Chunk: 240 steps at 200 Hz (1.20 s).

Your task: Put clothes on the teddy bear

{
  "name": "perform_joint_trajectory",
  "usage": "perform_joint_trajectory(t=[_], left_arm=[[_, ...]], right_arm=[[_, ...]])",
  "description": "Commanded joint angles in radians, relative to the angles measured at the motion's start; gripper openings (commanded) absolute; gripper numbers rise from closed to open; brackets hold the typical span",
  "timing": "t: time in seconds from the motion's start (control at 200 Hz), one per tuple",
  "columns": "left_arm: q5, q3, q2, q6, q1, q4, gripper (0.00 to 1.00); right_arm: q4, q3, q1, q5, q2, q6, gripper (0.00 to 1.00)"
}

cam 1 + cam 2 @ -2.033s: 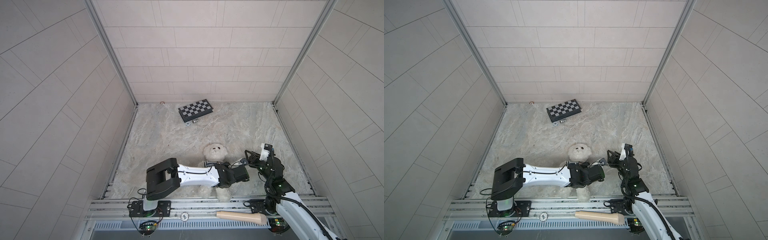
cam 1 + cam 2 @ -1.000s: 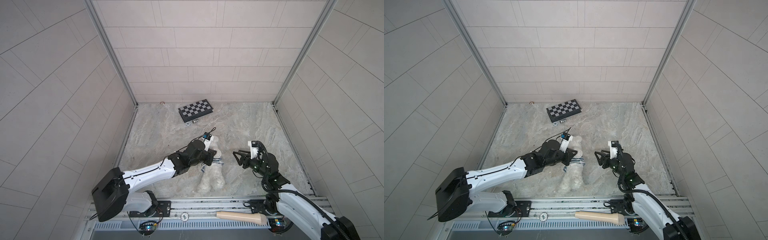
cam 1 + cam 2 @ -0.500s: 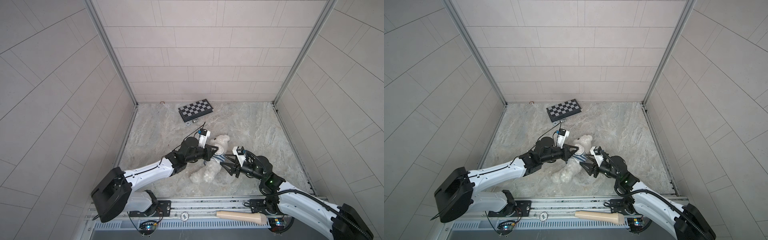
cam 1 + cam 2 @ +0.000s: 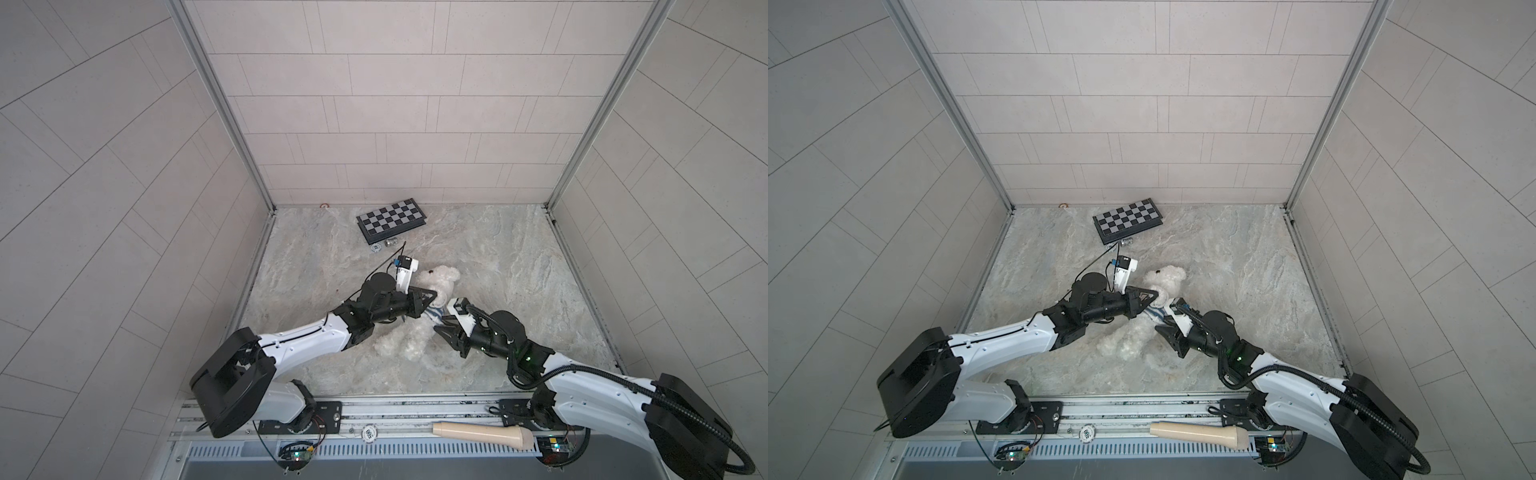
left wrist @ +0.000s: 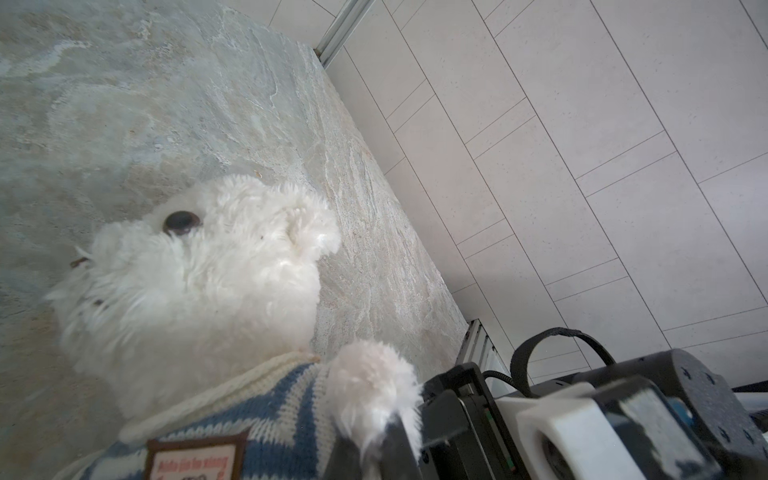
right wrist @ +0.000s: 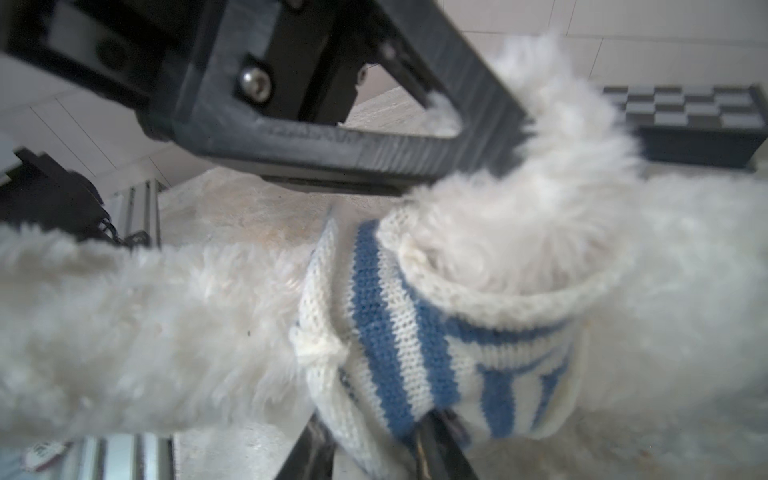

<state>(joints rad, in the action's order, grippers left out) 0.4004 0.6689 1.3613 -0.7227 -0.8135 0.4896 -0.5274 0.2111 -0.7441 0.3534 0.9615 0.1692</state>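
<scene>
Sleeving white plush teddy bear (image 4: pixel 440 280) | left fingers (image 6: pixel 374 149) clamp paw (image 5: pixel 370 386), right fingers (image 6: pixel 440 457) pinch blue-striped knit shirt (image 6: pixel 415 332) | next: pull down gently

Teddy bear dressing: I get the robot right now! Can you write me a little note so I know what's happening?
Left claw: shut on the fluffy white teddy bear's paw, which pokes out of a sleeve.
Right claw: around the blue-and-white striped knit shirt's edge; grip unclear.
Bear is on the marble table, shirt bunched round its chest.
Done: head through, one arm through.
To do: tug shirt down; check the other sleeve, hidden here.
</scene>
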Motion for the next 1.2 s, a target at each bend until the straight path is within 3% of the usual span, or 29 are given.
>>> perform_joint_trajectory(t=[0.0,0.21,0.451,0.641,0.821,1.026,1.196], left_arm=[[0.024,0.008,0.002,-0.020,0.004,0.085,0.00],[0.005,-0.006,0.005,-0.064,0.022,0.104,0.00],[-0.035,-0.043,0.079,-0.177,0.053,0.179,0.00],[-0.092,-0.029,0.191,-0.236,0.053,0.192,0.01],[-0.153,-0.057,0.248,-0.241,0.053,0.201,0.01],[-0.194,-0.097,0.271,-0.194,0.068,0.219,0.06],[-0.183,-0.129,0.237,-0.126,0.114,0.207,0.27]], right_arm=[[-0.002,0.019,-0.006,-0.059,-0.019,-0.042,0.20],[0.107,0.046,-0.008,-0.099,-0.095,-0.064,0.00],[0.407,0.168,-0.011,-0.103,-0.233,-0.101,0.00],[0.517,0.270,-0.011,-0.082,-0.137,-0.112,0.00],[0.506,0.330,-0.017,-0.066,0.020,-0.084,0.00],[0.413,0.340,-0.043,-0.028,0.117,-0.033,0.10],[0.335,0.328,-0.054,-0.003,0.137,0.015,0.22]])
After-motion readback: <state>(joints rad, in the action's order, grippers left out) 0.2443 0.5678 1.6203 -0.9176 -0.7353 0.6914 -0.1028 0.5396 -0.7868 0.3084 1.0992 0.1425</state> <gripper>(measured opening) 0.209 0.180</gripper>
